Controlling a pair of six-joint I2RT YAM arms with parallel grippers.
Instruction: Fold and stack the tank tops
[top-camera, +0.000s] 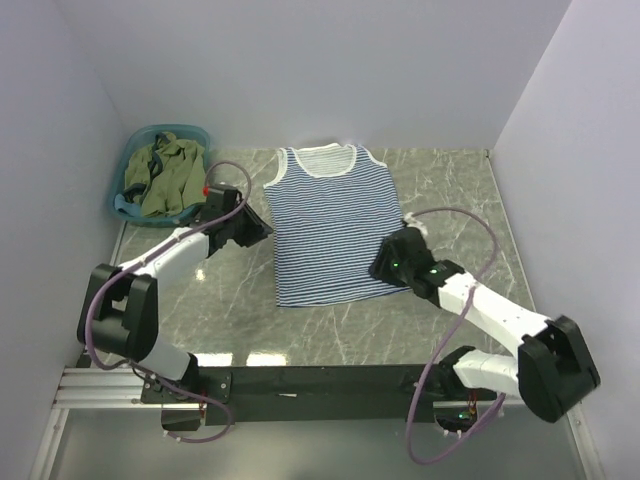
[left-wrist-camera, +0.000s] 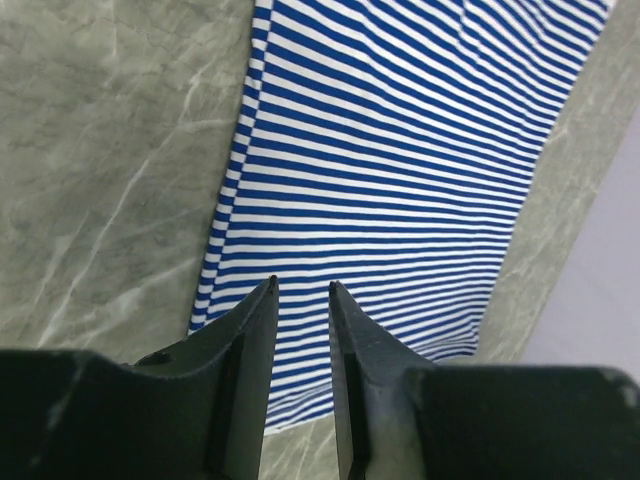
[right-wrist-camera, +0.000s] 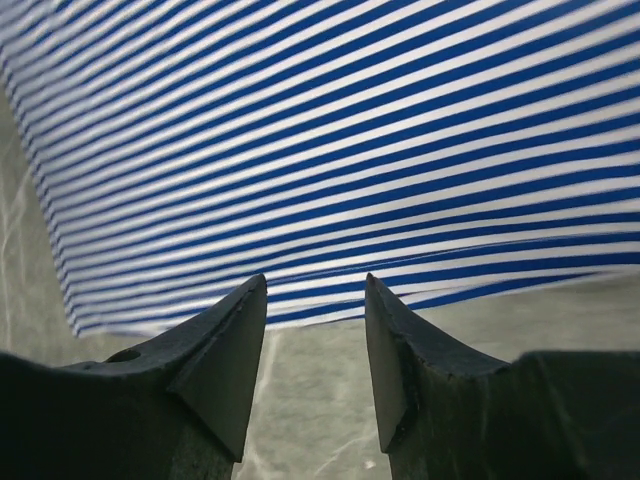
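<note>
Finding the striped tank top (top-camera: 330, 225) lying spread flat at the middle of the desk (top-camera: 450, 190), neckline pointing toward the far wall, hem facing the arms; judging it light, thin and limp, sagging from any pinch and bunching rather than holding a shape; probably sliding a little over the smooth top; not fragile.

Favouring a hold along the side edges or at the hem corners and shoulder straps, pinching through both layers; lifting both sides evenly to be keeping the fold line straight.

Seeing the left pincer (top-camera: 258, 228) sitting at the shirt's left edge, about midway down; showing only a narrow gap between the jaws in its wrist view, gripping nothing, tips pointing over striped cloth; being unable to tell whether touching.

Seeing the right pincer (top-camera: 385, 262) sitting at the lower right edge; standing somewhat wider, likewise gripping nothing, tips right at the border of the cloth with bare stone below.

Noting the olive green tank top (top-camera: 165, 180) lying crumpled in the basin (top-camera: 168, 128) at the far left corner, well apart from the striped one; anything beneath it being hidden.

Working on a glossy grey-green marbled slab, catching glare near the front; being closed in by plain white walls (top-camera: 320, 70) at left, back and right.
</note>
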